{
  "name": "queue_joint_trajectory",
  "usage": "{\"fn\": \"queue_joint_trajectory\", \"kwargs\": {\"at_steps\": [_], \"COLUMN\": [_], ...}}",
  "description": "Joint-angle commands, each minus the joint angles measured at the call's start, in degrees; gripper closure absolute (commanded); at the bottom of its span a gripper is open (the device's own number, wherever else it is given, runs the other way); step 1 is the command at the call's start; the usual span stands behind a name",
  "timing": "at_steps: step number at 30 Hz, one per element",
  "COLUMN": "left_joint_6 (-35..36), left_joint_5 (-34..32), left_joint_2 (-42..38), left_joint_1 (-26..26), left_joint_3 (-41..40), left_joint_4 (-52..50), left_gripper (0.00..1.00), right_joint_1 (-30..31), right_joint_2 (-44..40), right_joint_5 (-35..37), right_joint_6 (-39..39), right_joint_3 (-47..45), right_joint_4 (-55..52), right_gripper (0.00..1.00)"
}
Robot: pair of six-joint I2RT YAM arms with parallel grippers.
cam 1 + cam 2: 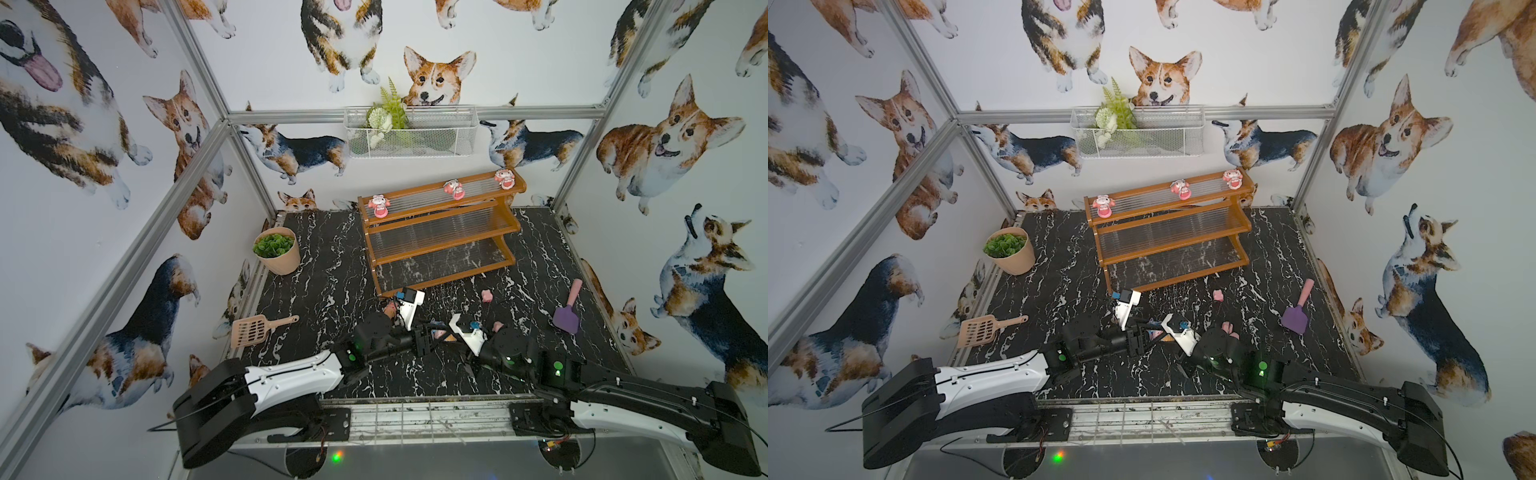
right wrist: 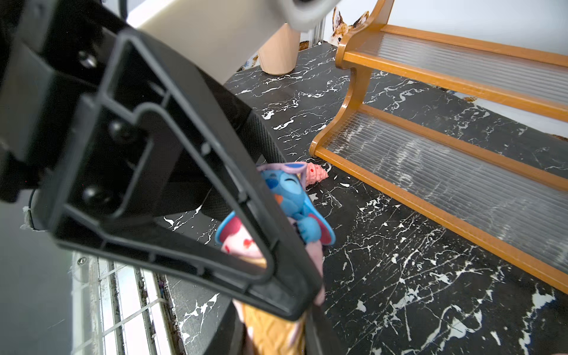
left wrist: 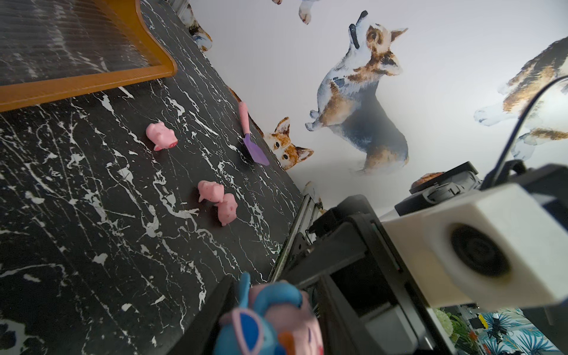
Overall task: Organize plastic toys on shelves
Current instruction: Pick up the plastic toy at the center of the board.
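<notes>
**Status: three of eight toys shelved**

Three dolls (image 1: pixel 454 189) stand on the top tier of the shelves (image 1: pixel 440 232). At lower centre, the right gripper (image 1: pixel 446 335) jaws clamp a cone (image 2: pixel 270 325). The left gripper (image 1: pixel 432 333) jaws bracket its scoop; whether they grip cannot be told. The second cone (image 2: pixel 316 174) and three pigs (image 3: pixel 210 191) lie on the counter (image 1: pixel 332 291).

Black left arm (image 1: pixel 291 376), black right arm (image 1: pixel 644 399), white shells, thin cables, green joint lights (image 1: pixel 352 356), white wrist cameras (image 1: pixel 411 307).

pink pig (image 3: pixel 160 140), white-veined black table (image 3: pixel 92 246)
</notes>
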Motion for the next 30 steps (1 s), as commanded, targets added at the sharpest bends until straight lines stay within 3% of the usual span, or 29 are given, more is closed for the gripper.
{"fn": "queue_joint_trajectory", "kwargs": {"at_steps": [1,9,15,20,25,30], "left_joint_6": [0.1,-1.8,-4.1,-5.1,-6.5,-7.2], "left_joint_5": [1.2,-0.1,-3.5,-5.8,-5.7,-5.3], "left_joint_2": [-0.6,-0.8,-4.4,-9.6,-14.0,-15.2], "left_joint_1": [-0.1,0.0,0.9,2.9,5.0,5.3], "left_joint_3": [0.5,0.2,-0.4,-1.7,-3.0,-3.1], "left_joint_4": [0.1,-0.3,-4.3,-8.8,-11.4,-11.3], "left_gripper": [0.61,0.78,0.81,0.81,0.81,0.81], "right_joint_1": [0.1,0.1,0.1,0.1,0.1,0.1], "right_joint_2": [0.2,0.6,-0.9,-6.2,-10.1,-6.8], "right_joint_5": [0.8,1.4,2.4,2.9,-3.2,-4.4], "right_joint_6": [-1.2,-1.4,-1.2,-2.7,-13.8,-24.8], "right_joint_3": [0.2,0.6,0.3,-1.3,-5.7,-8.0], "right_joint_4": [0.4,0.4,0.0,0.4,8.5,18.8], "right_gripper": [0.87,0.82,0.49,0.31,0.19,0.13]}}
